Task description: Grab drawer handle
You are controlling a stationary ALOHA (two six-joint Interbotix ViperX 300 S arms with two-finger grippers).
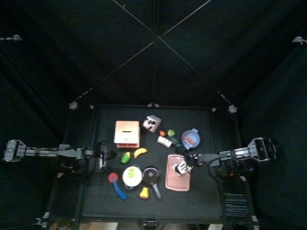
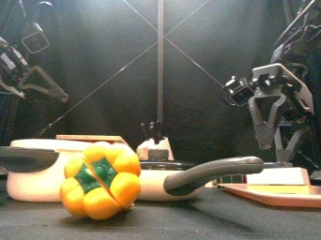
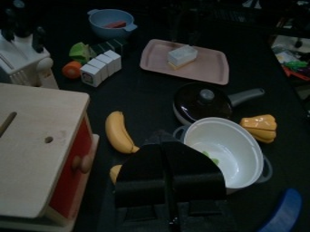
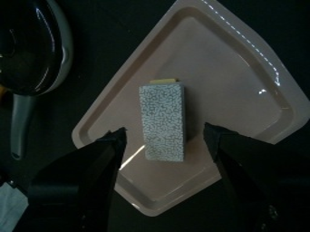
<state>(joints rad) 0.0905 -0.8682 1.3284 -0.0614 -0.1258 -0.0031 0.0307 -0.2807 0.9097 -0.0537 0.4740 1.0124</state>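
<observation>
Left tool (image 3: 173, 181) closed; right tool (image 4: 162, 145) spread wide

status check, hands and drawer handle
Left hand shut, empty, short of the drawer. Right hand open over the pink tray. Handle untouched.

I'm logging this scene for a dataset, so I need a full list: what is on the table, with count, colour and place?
drawer: one, orange-tan with a pale top, table's left rear.
banana: one, yellow, beside the drawer.
white pot: one, near the front.
black pan: one, centre, next to the pot.
yellow pepper: one, front edge.
pink board: one, right side.
sponge: one, speckled grey, lying on the board.
blue bowl: one, right rear.
knife block: one, white, rear centre.
left pincer: shut, at the table's left.
right pincer: open, over the sponge.
</observation>
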